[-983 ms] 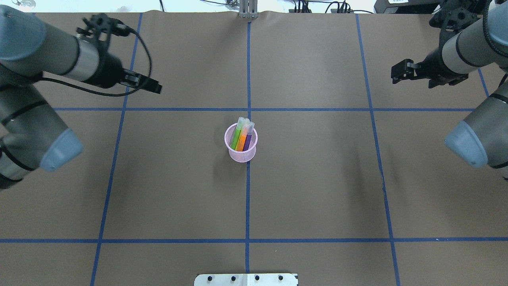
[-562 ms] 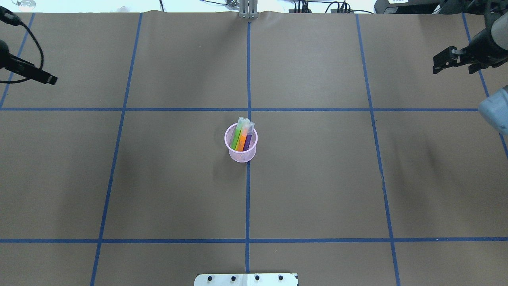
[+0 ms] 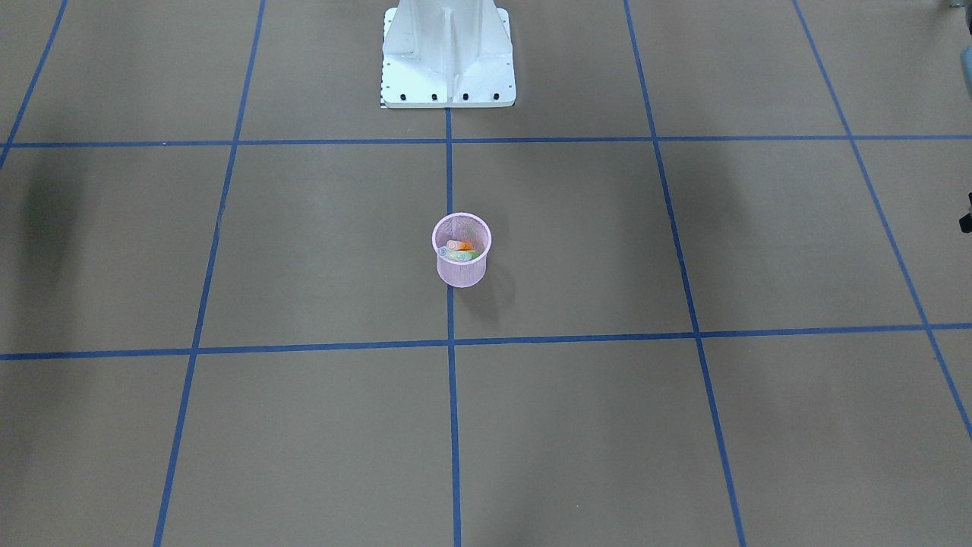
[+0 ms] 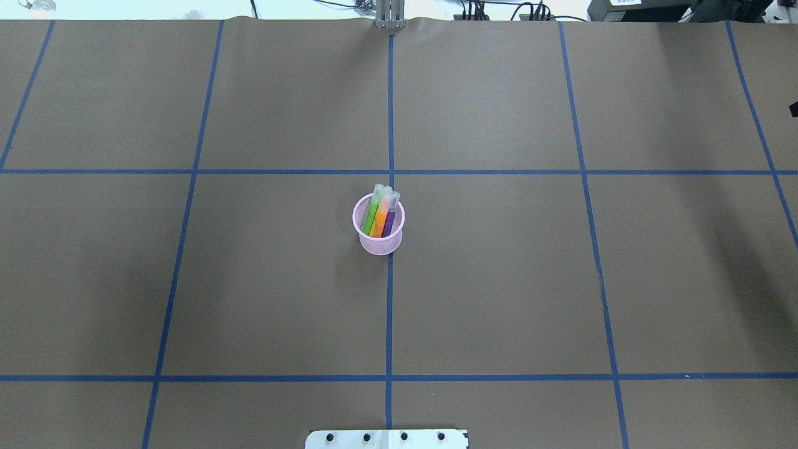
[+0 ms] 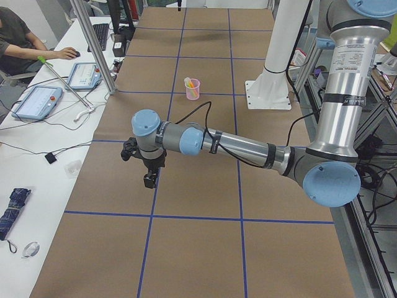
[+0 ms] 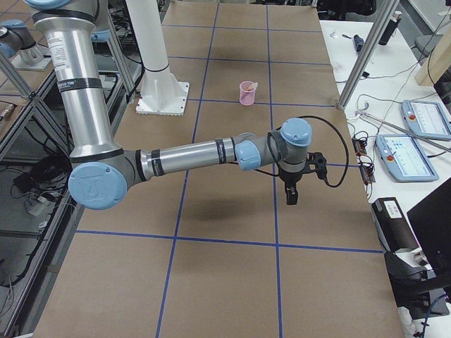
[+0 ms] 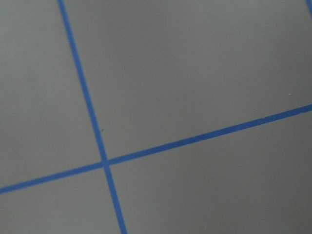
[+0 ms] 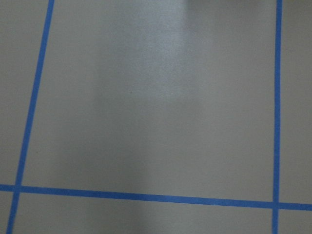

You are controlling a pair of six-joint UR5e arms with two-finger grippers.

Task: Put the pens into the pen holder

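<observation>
Standing upright on surface (image 4: 499, 280), pink pen holder (image 4: 378, 242) sits well apart from both grippers, about midway between them. Pens (image 4: 381, 215) inside it: green, orange, purple seen, pale caps poking over rim. Left gripper (image 5: 149, 180) points down over surface, right by blue tape line (image 5: 151, 205). Right gripper (image 6: 291, 197) points down too, at other end of surface. Cannot tell if either gripper is wide apart or closed, but both hold nothing.

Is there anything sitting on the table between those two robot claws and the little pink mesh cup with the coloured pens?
Nothing visible. Only brown table paper with blue tape lines shows between the left gripper, the right gripper and the small pink wire-mesh pen holder, which holds the coloured pens.
</observation>
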